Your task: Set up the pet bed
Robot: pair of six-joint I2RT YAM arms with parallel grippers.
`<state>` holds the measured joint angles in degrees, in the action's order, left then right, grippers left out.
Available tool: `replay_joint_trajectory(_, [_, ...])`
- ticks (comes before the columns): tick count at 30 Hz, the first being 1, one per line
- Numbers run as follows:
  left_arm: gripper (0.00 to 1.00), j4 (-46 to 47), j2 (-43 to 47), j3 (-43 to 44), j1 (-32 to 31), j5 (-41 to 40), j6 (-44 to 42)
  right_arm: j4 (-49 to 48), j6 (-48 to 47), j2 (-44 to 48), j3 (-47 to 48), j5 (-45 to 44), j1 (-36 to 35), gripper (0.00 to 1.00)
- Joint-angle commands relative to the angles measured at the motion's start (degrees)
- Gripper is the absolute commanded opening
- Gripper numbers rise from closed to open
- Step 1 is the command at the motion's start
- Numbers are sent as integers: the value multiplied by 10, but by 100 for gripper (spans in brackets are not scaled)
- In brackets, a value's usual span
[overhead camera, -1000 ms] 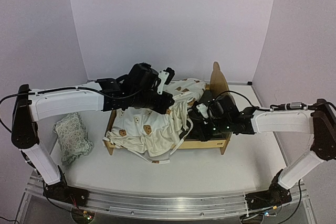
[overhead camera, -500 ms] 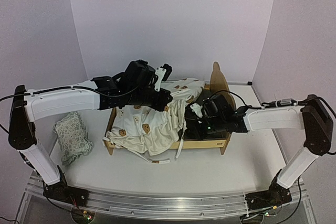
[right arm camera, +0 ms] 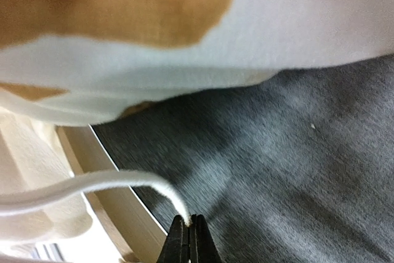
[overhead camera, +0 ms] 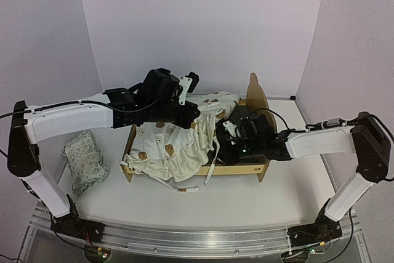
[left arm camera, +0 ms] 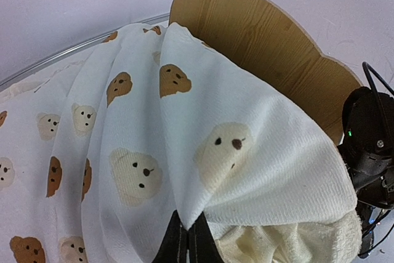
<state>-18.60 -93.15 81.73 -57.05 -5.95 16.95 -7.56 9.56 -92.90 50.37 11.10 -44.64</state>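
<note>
From above, the pet bed (overhead camera: 253, 167) sits mid-table, its bear-ear headboard (overhead camera: 257, 92) at the right end. A cream bear-print cover (overhead camera: 178, 149) is heaped over its left part and spills past the near rail. A floral pillow (overhead camera: 85, 159) lies well apart to the left. Bare table (overhead camera: 246, 204) stretches along the near side.

In the left wrist view, the left gripper (left arm camera: 186, 242) is clenched on a raised fold of the cover, with the headboard just beyond.

The right wrist view is close and blurred. The right gripper (right arm camera: 188, 238) seems pinched on the end of a white tie (right arm camera: 92, 185), over the bed's dark grey base (right arm camera: 277, 164) beside a pale side rail (right arm camera: 117, 209).
</note>
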Motion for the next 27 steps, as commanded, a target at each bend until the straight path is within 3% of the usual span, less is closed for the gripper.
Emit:
replay_joint_trajectory(1, [0,-12,45,-1,-1,-8,2,-82,54,-4,-8,27,1,0])
replay_joint_trajectory(8, [0,-12,46,-5,0,-1,3,-113,43,-7,-33,17,1,0])
replay_joint_trajectory(16, [0,-5,31,-1,0,19,2,-88,-29,48,-89,-11,1,0])
replay_joint_trajectory(24, [0,-1,13,6,-1,38,2,-61,-30,95,-121,-40,1,0])
replay_joint_trajectory(26, [0,-2,6,9,-1,47,2,-36,-25,107,-120,-46,1,4])
replay_joint_trajectory(27, [0,-3,1,11,-1,51,2,-27,-23,115,-120,-48,1,11])
